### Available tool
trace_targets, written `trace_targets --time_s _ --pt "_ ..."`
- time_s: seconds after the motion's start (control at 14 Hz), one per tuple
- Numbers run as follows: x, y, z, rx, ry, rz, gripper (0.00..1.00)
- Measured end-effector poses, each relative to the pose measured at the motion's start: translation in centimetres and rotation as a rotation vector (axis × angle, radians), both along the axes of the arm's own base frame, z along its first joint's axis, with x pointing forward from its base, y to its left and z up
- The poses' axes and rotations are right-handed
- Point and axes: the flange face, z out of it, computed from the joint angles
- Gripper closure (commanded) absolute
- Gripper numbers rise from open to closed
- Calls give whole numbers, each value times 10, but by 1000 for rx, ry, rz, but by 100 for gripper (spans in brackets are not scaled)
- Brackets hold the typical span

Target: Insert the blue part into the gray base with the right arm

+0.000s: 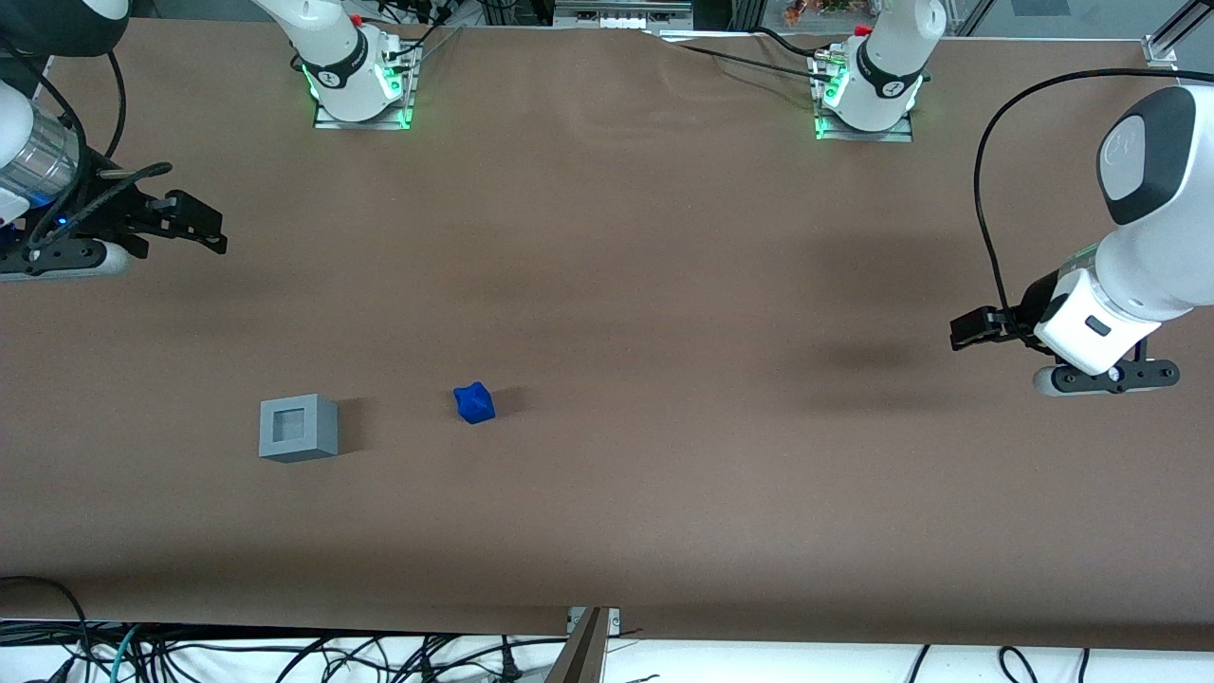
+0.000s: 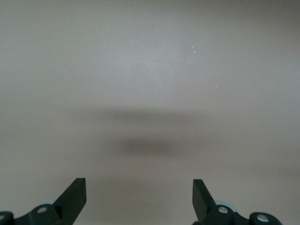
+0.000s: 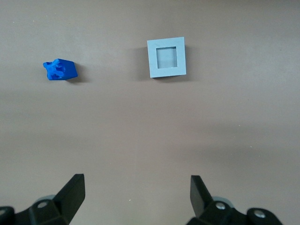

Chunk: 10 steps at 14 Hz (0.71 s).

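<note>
The blue part (image 1: pixel 474 402) lies on the brown worktop (image 1: pixel 664 285), with the gray base (image 1: pixel 298 428) beside it toward the working arm's end, the two apart. The base's square recess faces up. From the base, the pincer (image 1: pixel 194 226) hangs at about eleven o'clock in the front view, above the worktop, spread wide and holding nothing. Bare brown surface lies between it and both pieces. Cables (image 1: pixel 285 655) trail under the worktop's near edge.
</note>
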Motion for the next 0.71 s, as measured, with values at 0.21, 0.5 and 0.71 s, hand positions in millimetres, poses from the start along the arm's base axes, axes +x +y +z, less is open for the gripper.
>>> trace_targets --time_s 0.21,0.5,0.71 --pt "-1 1 -1 -2 9 2 1" --pt "-1 -1 0 -4 12 3 1" --pt "-1 -3 0 -4 10 9 1"
